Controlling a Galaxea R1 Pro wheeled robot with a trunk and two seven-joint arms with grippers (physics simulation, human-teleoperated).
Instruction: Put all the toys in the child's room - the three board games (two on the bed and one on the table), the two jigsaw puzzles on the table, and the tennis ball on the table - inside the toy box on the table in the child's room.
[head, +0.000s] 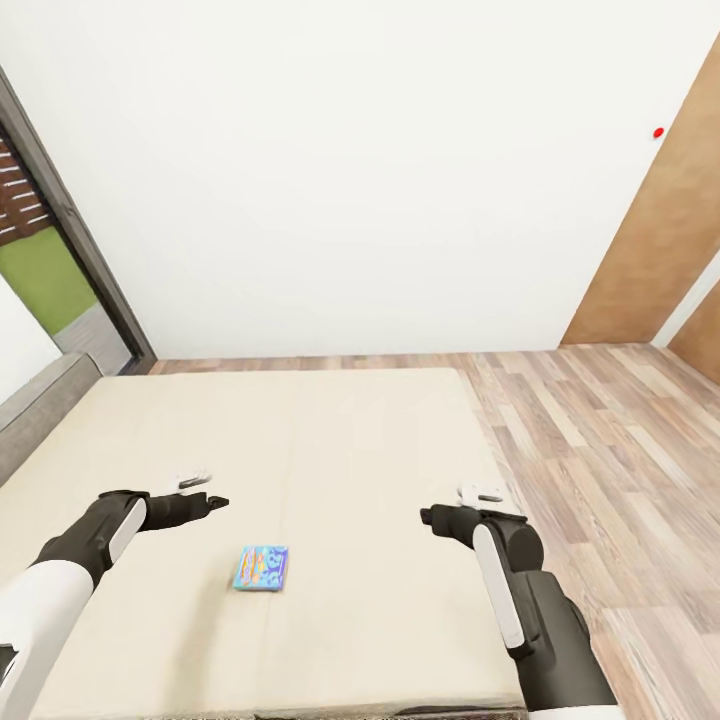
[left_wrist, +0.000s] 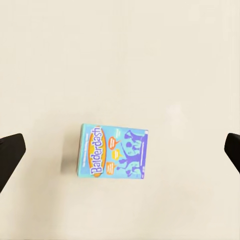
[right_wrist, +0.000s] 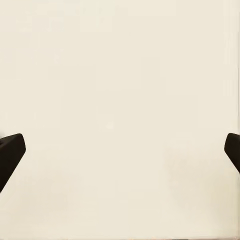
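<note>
"Balderdash" on blue board game (left_wrist: 113, 151)

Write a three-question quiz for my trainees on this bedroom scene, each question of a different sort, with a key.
1. True or false: the blue board game lies flat on the bed.
2. Which gripper is nearer the game? A) left gripper B) right gripper
3. Fill in: the title printed on the game box, read in the left wrist view, is ____.

Key: 1 true; 2 A; 3 Balderdash.
</note>
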